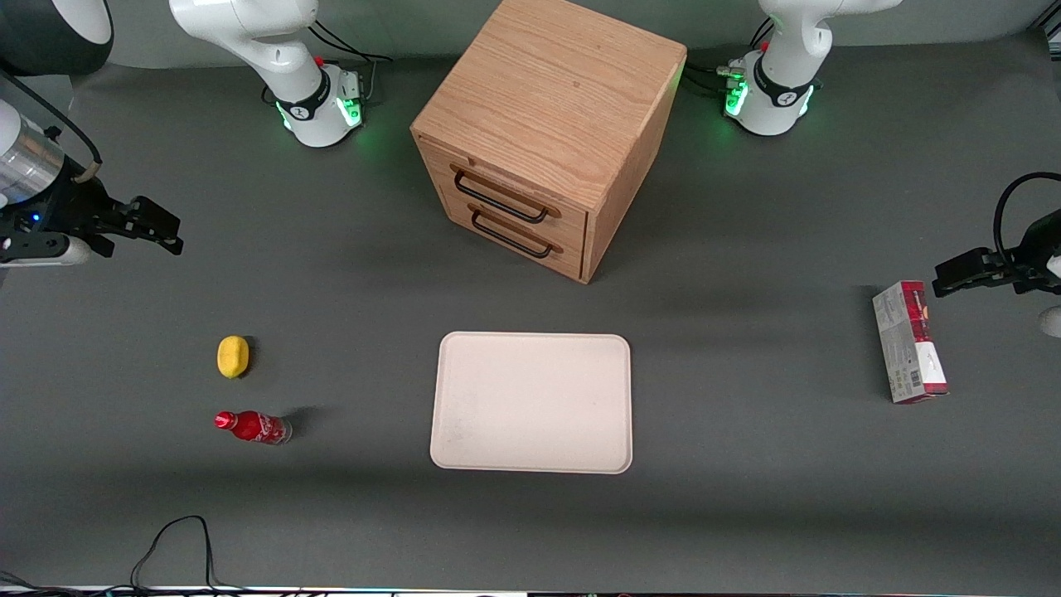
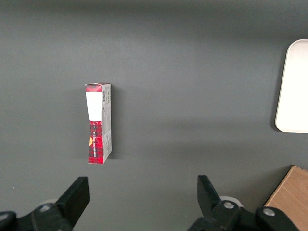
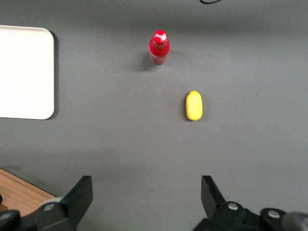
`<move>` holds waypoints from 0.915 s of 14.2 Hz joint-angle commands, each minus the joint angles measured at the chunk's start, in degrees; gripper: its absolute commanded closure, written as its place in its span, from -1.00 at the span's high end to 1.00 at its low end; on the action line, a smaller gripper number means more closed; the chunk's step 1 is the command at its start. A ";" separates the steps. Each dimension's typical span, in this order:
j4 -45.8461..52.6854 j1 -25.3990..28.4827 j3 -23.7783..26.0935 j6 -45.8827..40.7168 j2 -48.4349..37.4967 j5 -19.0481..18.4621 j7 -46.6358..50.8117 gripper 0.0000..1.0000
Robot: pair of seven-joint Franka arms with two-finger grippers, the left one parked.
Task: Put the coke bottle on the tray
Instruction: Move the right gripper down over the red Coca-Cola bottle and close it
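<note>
The coke bottle (image 1: 254,427) is a small red bottle with a red cap, standing on the dark table toward the working arm's end; it also shows in the right wrist view (image 3: 159,46). The cream-white tray (image 1: 531,402) lies flat in the middle of the table, in front of the wooden cabinet, with nothing on it; its corner shows in the right wrist view (image 3: 24,72). My gripper (image 1: 162,228) is open and empty, high above the table, farther from the front camera than the bottle. Its fingers (image 3: 79,195) stand wide apart.
A yellow lemon-like lump (image 1: 233,356) lies beside the bottle, a little farther from the front camera. A wooden two-drawer cabinet (image 1: 547,133) stands above the tray in the front view. A red-and-grey carton (image 1: 909,342) lies toward the parked arm's end. A black cable (image 1: 174,547) loops at the near edge.
</note>
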 commanded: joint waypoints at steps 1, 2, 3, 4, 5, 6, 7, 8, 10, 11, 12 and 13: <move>-1.26 0.24 -0.14 0.51 -0.63 -0.39 -0.32 1.00; -1.26 0.07 -0.14 0.51 -0.54 -0.39 -0.23 1.00; -1.26 -0.02 -0.14 0.51 -0.37 -0.39 -0.23 1.00; -1.26 -0.11 -0.14 0.94 0.33 -0.39 -0.40 1.00; -1.17 -0.37 -0.14 1.47 1.12 -0.57 -0.40 1.00; -0.73 -0.90 -0.14 2.08 2.52 -0.65 -0.40 1.00; 1.36 -1.95 -0.23 2.70 4.88 -0.48 -1.10 1.00; 5.12 -2.83 -0.41 2.79 8.30 -0.13 -1.37 1.00; 12.68 -2.92 -0.41 2.79 16.29 -0.04 -3.38 1.00; 16.29 -3.10 -0.49 2.97 20.51 0.13 -4.52 1.00; 19.19 -3.62 -0.41 3.49 24.29 0.14 -5.84 1.00; 21.48 -3.80 -0.32 5.76 27.81 0.22 -6.81 1.00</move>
